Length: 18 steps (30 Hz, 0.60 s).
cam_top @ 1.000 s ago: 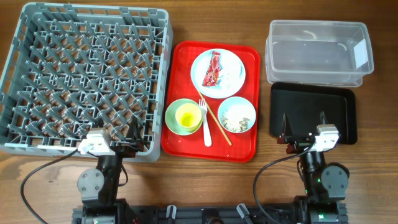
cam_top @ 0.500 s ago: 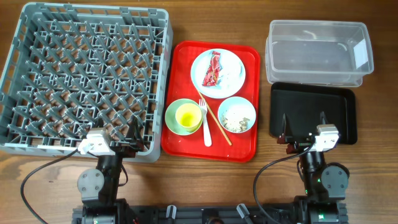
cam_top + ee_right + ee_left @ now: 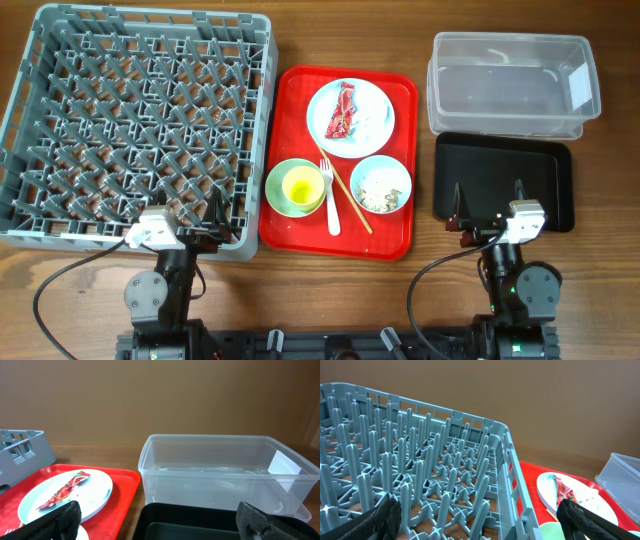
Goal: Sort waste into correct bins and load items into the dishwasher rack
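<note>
The grey dishwasher rack [image 3: 140, 125] fills the left of the table and holds nothing. On a red tray [image 3: 295, 100] sit a white plate [image 3: 372, 100] with a red-and-white wrapper [image 3: 343, 112], a pale green bowl [image 3: 275, 190] holding a yellow cup [image 3: 301, 184], and a light blue bowl [image 3: 381, 160] of rice scraps [image 3: 380, 190]. A white fork [image 3: 328, 200] and chopsticks [image 3: 352, 200] lie between the bowls. My left gripper [image 3: 195, 215] hangs open over the rack's near right corner [image 3: 515, 480]. Open too, my right gripper [image 3: 489, 200] hovers at the black tray's [image 3: 540, 165] near edge.
A clear plastic tub [image 3: 500, 80] stands behind the black tray at the back right, and the right wrist view shows the tub [image 3: 225, 470] straight ahead. Bare wood runs along the front edge, where both arm bases and their cables sit.
</note>
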Each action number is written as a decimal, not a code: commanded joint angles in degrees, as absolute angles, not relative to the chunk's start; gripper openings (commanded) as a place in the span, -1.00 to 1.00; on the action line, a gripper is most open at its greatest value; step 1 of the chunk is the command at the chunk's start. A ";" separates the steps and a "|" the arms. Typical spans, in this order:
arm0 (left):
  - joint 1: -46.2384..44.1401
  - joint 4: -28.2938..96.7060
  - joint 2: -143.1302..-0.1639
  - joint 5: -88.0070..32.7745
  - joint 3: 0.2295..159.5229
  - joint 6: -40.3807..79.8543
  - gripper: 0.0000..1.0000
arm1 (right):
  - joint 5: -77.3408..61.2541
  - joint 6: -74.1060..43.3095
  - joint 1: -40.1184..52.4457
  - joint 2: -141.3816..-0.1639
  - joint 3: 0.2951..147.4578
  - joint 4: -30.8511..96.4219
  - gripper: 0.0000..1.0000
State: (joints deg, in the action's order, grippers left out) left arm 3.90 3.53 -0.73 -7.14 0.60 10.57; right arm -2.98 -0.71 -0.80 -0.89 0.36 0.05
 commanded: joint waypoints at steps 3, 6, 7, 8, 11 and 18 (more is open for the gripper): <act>4.25 3.88 -0.38 -6.57 0.32 9.61 1.00 | -3.90 -0.01 -0.56 -0.82 0.30 -0.10 0.99; 4.25 3.73 -0.38 -6.59 0.32 9.63 1.00 | -3.88 -0.01 -0.56 -0.82 0.30 -0.12 0.99; 4.25 3.75 -0.38 -6.61 0.32 9.65 1.00 | -3.88 -0.03 -0.56 -0.82 0.30 -0.12 0.99; 4.25 3.75 -0.38 -6.90 0.32 9.65 1.00 | -3.90 -0.01 -0.56 -0.82 0.30 -0.10 1.00; 4.25 3.38 -0.38 -7.25 0.32 9.65 1.00 | -3.64 0.01 -0.56 -0.82 0.30 -0.10 1.00; 4.25 2.42 -0.38 -7.49 0.32 9.67 1.00 | -3.97 -0.23 -0.56 -0.91 0.30 -0.12 0.99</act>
